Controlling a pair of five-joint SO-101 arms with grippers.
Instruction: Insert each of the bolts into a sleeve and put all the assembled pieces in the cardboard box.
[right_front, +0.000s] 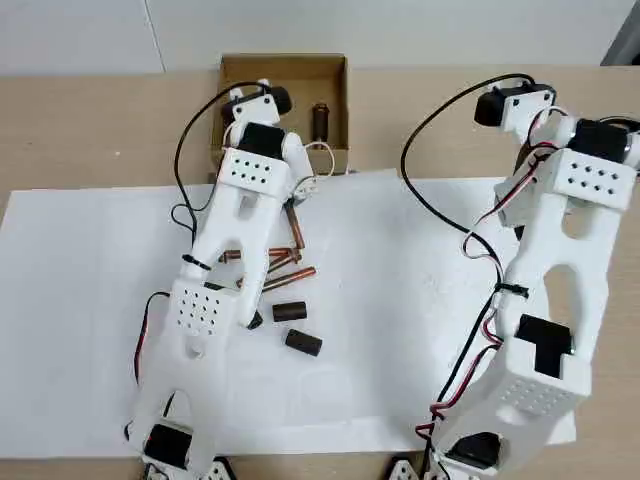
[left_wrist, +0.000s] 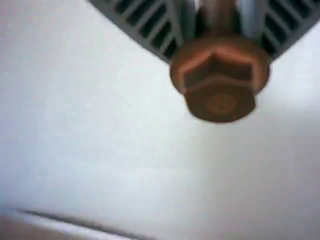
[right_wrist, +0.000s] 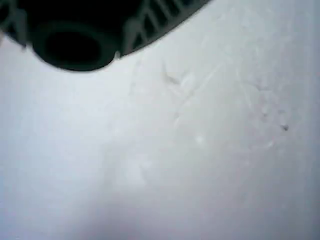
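In left gripper (left_wrist: 216, 12): copper bolt (left_wrist: 220, 80) clamped between ribbed grey fingers (left_wrist: 145, 25), hex head jutting past fingertips. Behind bolt: white paper (left_wrist: 100, 140); farther off, tan table (left_wrist: 25, 229).

Sleeves (right_front: 290, 311) before bolts (right_front: 295, 275) (box (right_front: 284, 62) behind).

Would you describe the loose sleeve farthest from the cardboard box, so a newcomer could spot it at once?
On the white paper sheet, find the copper bolts beside the left arm. Just beyond them, away from the cardboard box, lie two black sleeves in the open; yours is the farther sleeve, slanted, while the nearer sleeve lies almost level.
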